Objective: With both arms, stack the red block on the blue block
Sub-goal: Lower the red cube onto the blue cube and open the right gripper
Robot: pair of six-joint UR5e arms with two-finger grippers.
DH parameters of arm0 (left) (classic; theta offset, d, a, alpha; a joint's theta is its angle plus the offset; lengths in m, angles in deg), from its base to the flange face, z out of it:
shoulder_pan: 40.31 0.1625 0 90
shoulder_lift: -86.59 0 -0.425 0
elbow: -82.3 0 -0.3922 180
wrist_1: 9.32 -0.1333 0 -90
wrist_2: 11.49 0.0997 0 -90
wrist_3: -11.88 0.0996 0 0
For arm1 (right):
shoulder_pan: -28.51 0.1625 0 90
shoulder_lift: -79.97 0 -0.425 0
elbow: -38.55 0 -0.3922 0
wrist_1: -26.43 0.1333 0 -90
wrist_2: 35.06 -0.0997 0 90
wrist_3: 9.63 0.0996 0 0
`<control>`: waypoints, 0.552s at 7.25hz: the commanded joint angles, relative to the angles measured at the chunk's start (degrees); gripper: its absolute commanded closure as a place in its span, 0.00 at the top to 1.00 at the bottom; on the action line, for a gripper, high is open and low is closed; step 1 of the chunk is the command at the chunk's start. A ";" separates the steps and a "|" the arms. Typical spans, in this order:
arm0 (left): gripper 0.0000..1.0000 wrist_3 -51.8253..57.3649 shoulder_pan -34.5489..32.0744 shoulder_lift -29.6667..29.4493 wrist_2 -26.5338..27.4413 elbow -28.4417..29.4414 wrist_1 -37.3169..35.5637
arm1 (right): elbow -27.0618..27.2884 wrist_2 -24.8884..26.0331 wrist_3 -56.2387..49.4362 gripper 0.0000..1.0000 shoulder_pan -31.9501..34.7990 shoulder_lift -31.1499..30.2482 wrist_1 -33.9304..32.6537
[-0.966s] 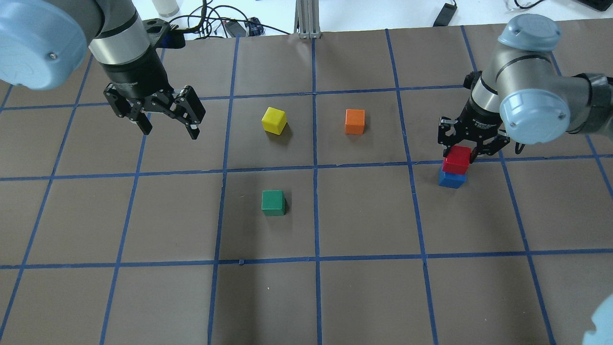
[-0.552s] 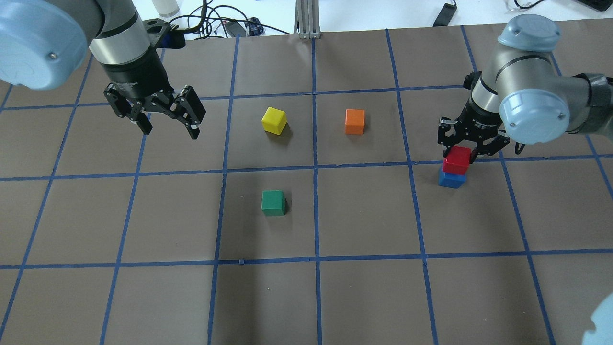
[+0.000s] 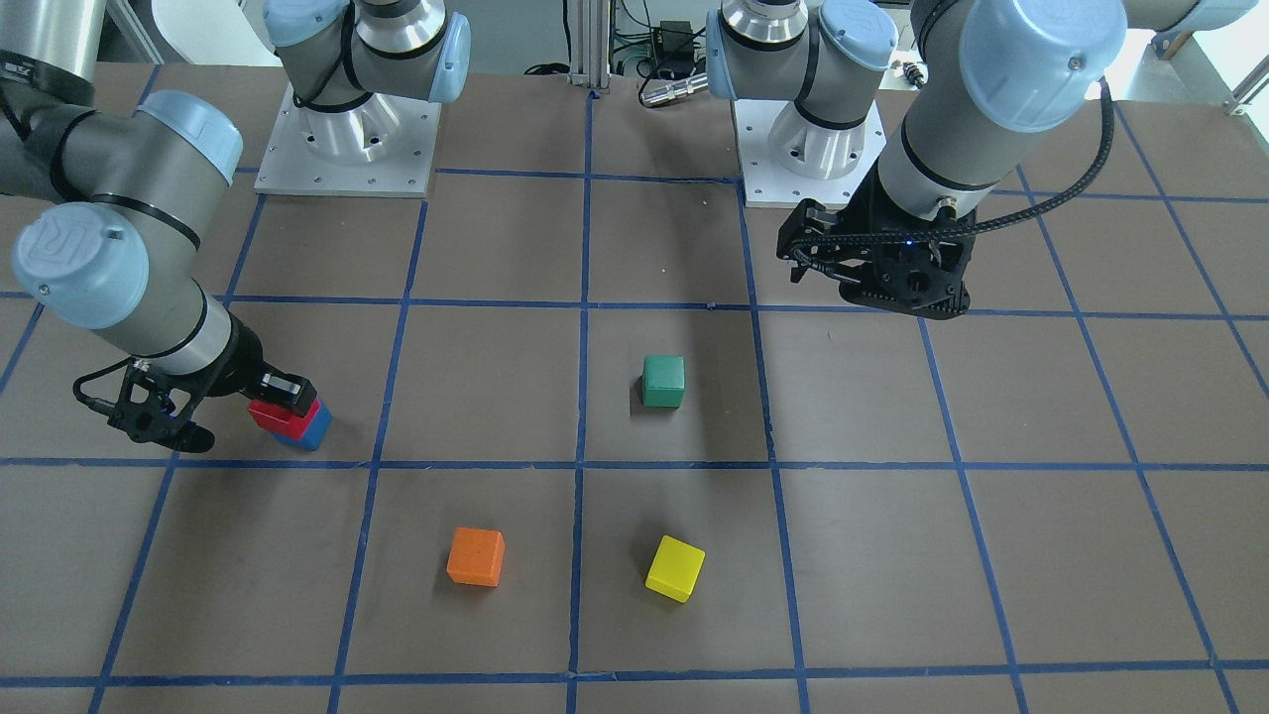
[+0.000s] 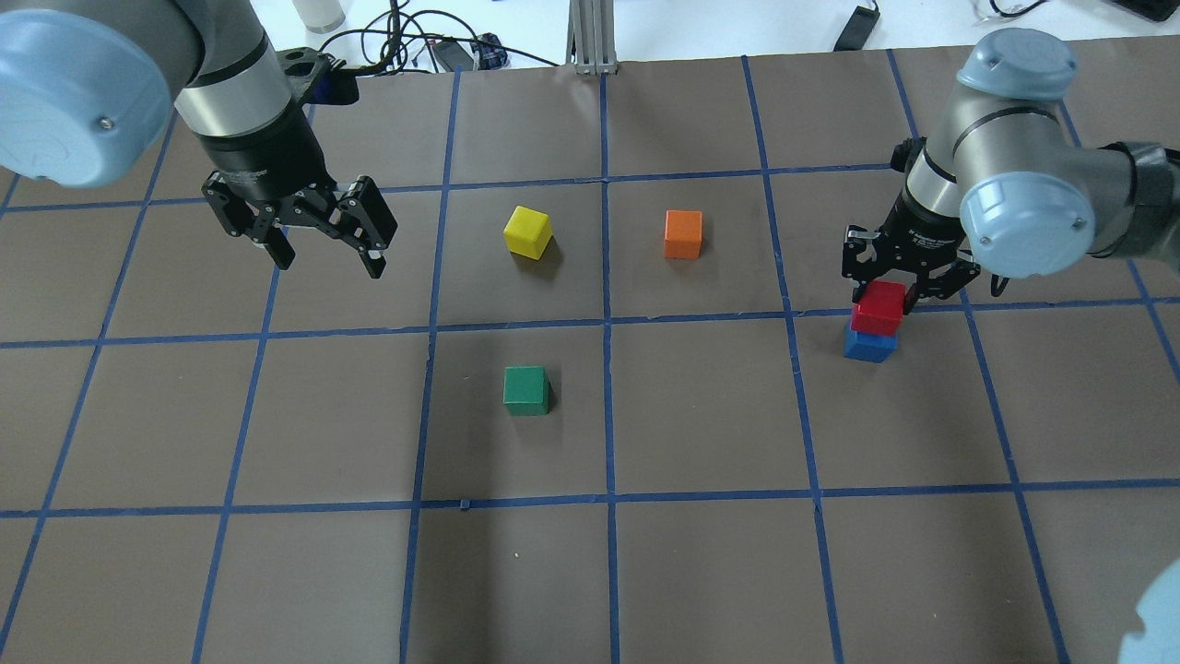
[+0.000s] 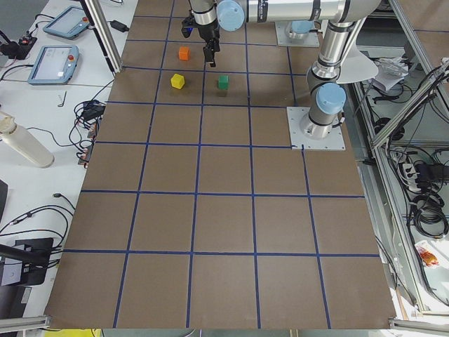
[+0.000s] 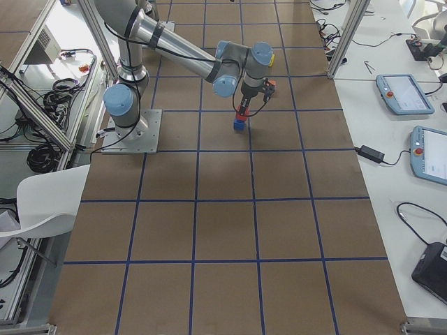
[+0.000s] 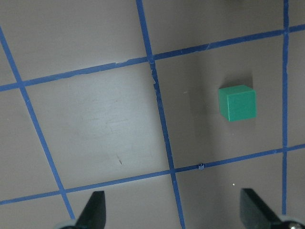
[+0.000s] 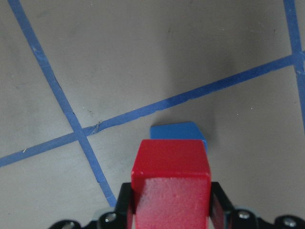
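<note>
Right pincer (image 4: 885,297) is pinching the small matte bright-red cube (image 8: 170,164) betw. both fingers (image 8: 123,205). It points approx. straight down, wrist bent over the load.

Directly beneath sits the small matte blue cube (image 4: 870,347). Red looks seated on it or a hair above; can't confirm contact. On the wrist cam blue pokes out past red's far edge, so slight offset.

Step, my read: placement, release not yet done. Next move needs jaws eased apart and a straight lift, no sideways drag, or the top cube may slide.

Further out on the brown taped-grid table (image 4: 701,572), all well clear of the stack:
- small orange cube (image 4: 683,233)
- small yellow cube (image 4: 527,231)
- small green cube (image 4: 525,390)

Farthest is the left pincer (image 4: 330,263), spread wide, empty, hovering, tilted down.
</note>
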 commanded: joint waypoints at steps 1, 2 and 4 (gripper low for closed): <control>1.00 0.04 0.00 0.07 0.00 -0.09 -0.02 | 0.00 0.02 -0.17 0.75 0.00 -0.07 0.13; 1.00 0.04 0.00 -0.02 0.00 0.00 -0.02 | 0.00 0.02 -0.17 0.77 0.00 -0.07 0.13; 1.00 -0.05 0.00 -0.11 0.00 0.09 -0.72 | -1.14 0.28 -0.08 0.93 0.18 -0.77 0.04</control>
